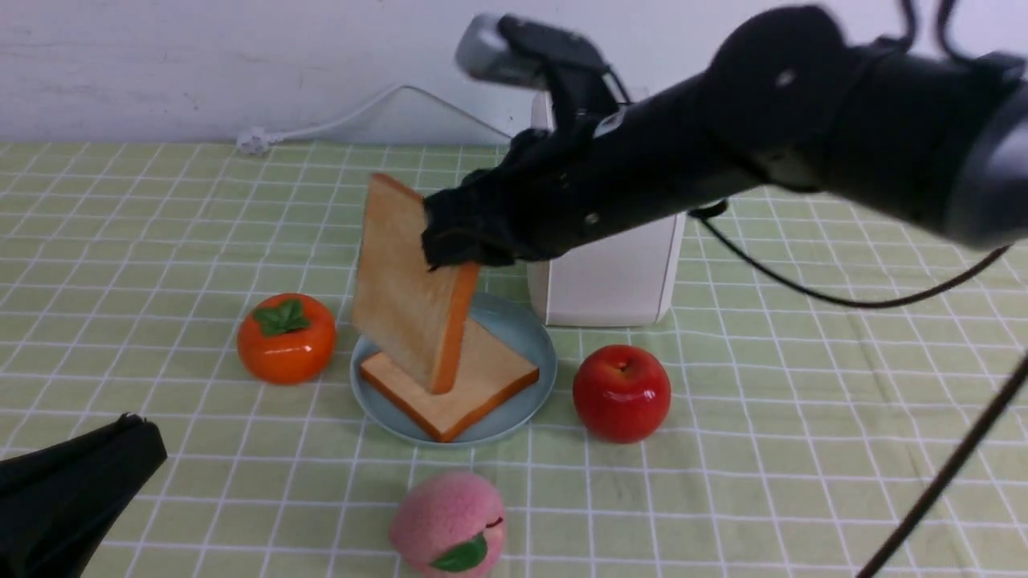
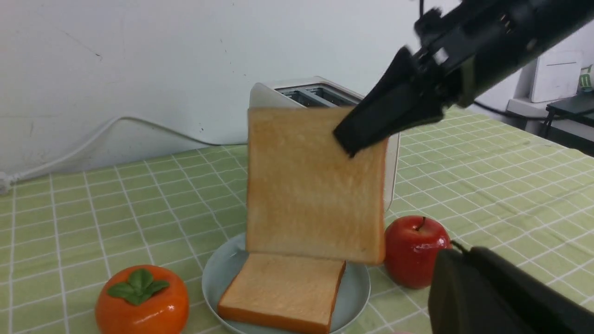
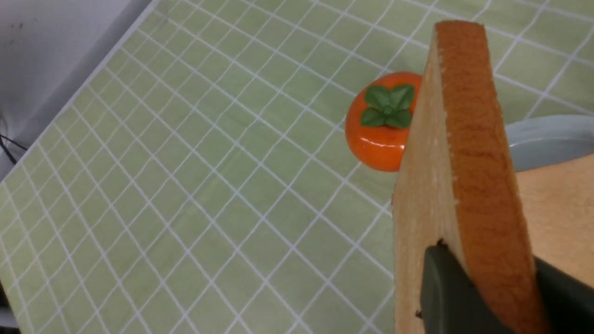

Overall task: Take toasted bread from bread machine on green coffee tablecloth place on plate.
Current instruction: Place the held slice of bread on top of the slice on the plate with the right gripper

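Now your right tool (image 1: pixel 450 257) grips an upright toast slice (image 1: pixel 397 289) over the plate (image 1: pixel 518 321), centre frame; left tool (image 1: pixel 132 427), lower-left, closed.

Green tablecloth (image 1: pixel 161 241) w/ white grid, tan toast (image 1: pixel 397 297) w/ orange-brown crust, pale blue plate (image 1: pixel 526 331), white toaster (image 1: pixel 610 281), red apple (image 1: pixel 621 393).

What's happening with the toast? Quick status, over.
Right gripper shut on one toast slice, on edge over plate. Left gripper shut, aside. Other slice flat on plate. Nothing in the way.
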